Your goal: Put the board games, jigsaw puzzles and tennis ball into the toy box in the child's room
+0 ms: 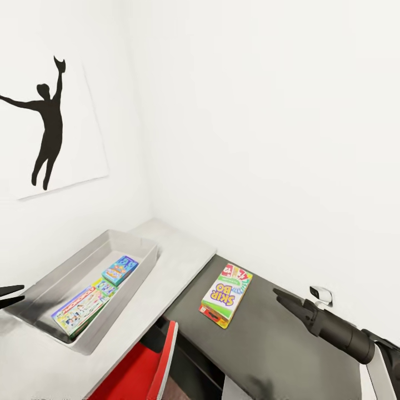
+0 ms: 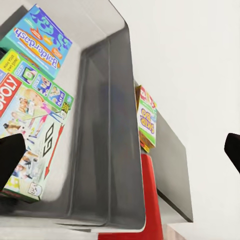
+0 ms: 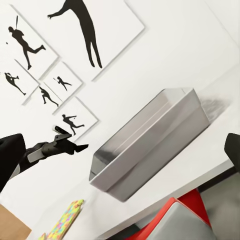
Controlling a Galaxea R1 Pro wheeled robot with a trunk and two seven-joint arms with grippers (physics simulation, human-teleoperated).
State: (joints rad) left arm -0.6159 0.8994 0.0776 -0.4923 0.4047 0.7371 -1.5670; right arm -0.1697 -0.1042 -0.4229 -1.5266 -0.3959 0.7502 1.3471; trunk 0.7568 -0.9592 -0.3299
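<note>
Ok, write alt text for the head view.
A grey toy box on a pale desk holds two board games. A Skip-Bo box lies on the darker lower section, with the open right gripper beside it. A silhouette picture hangs above.

The left pincer (image 1: 11,295) shows at the head view's left edge as two black fingertips pointing inward, one above the other with a narrow gap between them. In the left wrist view its dark fingertips (image 2: 10,155) stand far apart at opposite edges, nothing between them, so it is spread wide. The right arm (image 1: 355,340) reaches in from the lower right, a black cylindrical wrist tapering forward to the right pincer (image 1: 284,298), its points aimed left and slightly up. In the right wrist view its fingers (image 3: 10,155) likewise sit wide apart, gripping nothing.
</note>
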